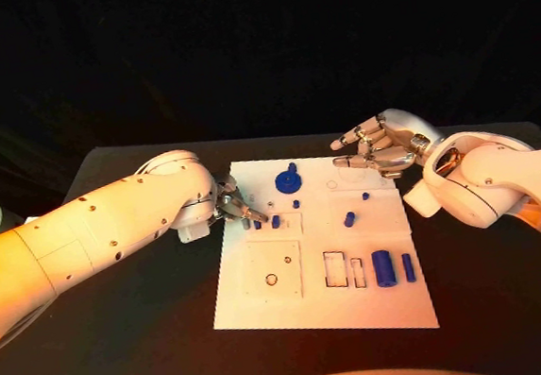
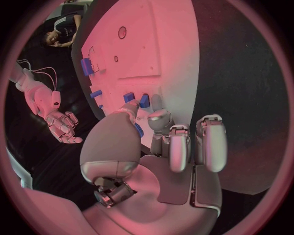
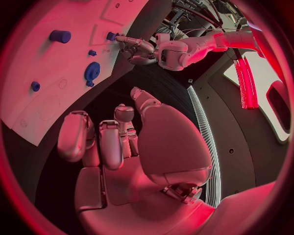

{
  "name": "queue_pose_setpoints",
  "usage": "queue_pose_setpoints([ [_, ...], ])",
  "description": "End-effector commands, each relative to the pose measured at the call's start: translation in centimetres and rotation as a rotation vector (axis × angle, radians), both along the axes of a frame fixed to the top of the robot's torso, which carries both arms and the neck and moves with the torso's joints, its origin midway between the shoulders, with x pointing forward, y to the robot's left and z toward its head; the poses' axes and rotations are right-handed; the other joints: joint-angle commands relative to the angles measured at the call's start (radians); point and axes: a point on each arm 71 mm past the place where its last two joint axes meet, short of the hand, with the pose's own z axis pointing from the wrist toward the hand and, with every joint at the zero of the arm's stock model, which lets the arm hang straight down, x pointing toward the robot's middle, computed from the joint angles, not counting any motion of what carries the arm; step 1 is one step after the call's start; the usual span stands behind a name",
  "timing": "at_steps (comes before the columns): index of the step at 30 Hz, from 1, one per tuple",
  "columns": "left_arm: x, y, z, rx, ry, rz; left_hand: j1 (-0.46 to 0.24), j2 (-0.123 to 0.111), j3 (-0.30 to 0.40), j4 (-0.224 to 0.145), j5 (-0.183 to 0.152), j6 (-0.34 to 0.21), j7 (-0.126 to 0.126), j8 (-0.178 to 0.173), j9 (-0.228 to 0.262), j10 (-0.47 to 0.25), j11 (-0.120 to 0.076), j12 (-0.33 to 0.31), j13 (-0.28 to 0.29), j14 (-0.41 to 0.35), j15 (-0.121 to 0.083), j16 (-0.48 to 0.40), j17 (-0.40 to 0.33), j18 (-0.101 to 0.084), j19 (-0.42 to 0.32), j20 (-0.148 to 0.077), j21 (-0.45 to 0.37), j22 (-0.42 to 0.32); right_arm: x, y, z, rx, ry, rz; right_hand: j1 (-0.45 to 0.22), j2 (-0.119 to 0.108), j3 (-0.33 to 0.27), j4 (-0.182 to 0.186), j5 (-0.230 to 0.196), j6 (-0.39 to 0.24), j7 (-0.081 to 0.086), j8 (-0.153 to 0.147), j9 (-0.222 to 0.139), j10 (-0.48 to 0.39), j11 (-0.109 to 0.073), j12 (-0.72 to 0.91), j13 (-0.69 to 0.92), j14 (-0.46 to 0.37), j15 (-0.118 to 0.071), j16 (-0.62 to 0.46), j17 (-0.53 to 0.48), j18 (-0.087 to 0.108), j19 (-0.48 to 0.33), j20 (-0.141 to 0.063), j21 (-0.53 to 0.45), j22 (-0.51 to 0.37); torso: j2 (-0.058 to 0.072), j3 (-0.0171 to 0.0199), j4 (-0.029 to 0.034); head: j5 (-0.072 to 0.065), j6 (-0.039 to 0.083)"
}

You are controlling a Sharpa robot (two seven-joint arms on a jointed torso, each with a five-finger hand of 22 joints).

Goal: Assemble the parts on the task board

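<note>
Reaching onto the task board, the left hand pinches a small blue part, likely needing seating next, while the right hand hovers, fingers curled and empty.

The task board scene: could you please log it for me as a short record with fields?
board: white task board in the middle of the black table
parts: blue gear near the far edge; blue cylinder near the right edge; several smaller blue pieces between
left hand: left hand at the board's left edge, fingertips at small blue pieces; grip unclear
right hand: right hand over the board's far right corner, fingers curled, holding nothing
</note>
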Motion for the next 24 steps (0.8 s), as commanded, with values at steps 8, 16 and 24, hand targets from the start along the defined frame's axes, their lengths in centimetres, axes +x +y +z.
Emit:
queue_pose_setpoints([
  [8, 0.5, 0.7, 1.3, -0.257, -0.140, 0.139, -0.006, 0.021, -0.140, 0.056, -0.147, -0.025, 0.017, -0.014, -0.010, -0.045, 0.015, -0.085, -0.097, 0.107, 0.003, 0.003, 0.263, 0.010, 0.031, 0.001, -0.092, 0.137, -0.1, 0.1, -0.1, -0.008, -0.001, 0.013, -0.004, 0.003, -0.005, -0.001, 0.004, -0.004, 0.002, 0.001, 0.001, -0.002, -0.002, -0.003, 0.000, 0.052, 0.003, -0.006, 0.051, 0.014, 0.002, -0.004, -0.007, -0.001, -0.001, 0.0027, 0.0003, -0.003, 0.005],
  [16, 0.9, 1.6, 2.2, -0.510, -0.214, 0.247, -0.034, 0.015, -0.262, 0.058, -0.157, -0.127, 0.067, -0.055, -0.046, -0.216, 0.058, -0.308, -0.317, 0.048, 0.037, -0.122, 0.079, 0.077, -0.094, 0.032, -0.433, -0.080, -0.1, 0.0, -0.1, -0.009, -0.001, 0.010, -0.004, 0.003, -0.006, -0.001, 0.004, -0.004, 0.002, 0.001, 0.001, -0.003, -0.002, -0.003, 0.000, 0.052, 0.003, -0.007, 0.050, 0.015, 0.002, -0.004, -0.007, -0.002, -0.001, 0.0010, 0.0014, -0.007, 0.008],
  [24, 0.4, -0.2, 3.1, -0.451, -0.438, 0.018, 0.393, 0.079, -0.050, -0.085, -0.150, -0.194, 0.118, -0.131, -0.129, -0.382, 0.106, -0.489, -0.457, -0.095, 0.074, -0.402, -0.250, 0.142, -0.252, 0.066, -0.868, -0.363, -0.1, -0.1, -0.1, -0.008, -0.002, 0.009, -0.004, 0.003, -0.006, -0.001, 0.004, -0.004, 0.002, 0.001, 0.001, -0.003, -0.002, -0.003, -0.001, 0.052, 0.003, -0.007, 0.050, 0.014, 0.002, -0.004, -0.007, -0.001, 0.000, 0.0007, 0.0004, -0.009, 0.016],
])
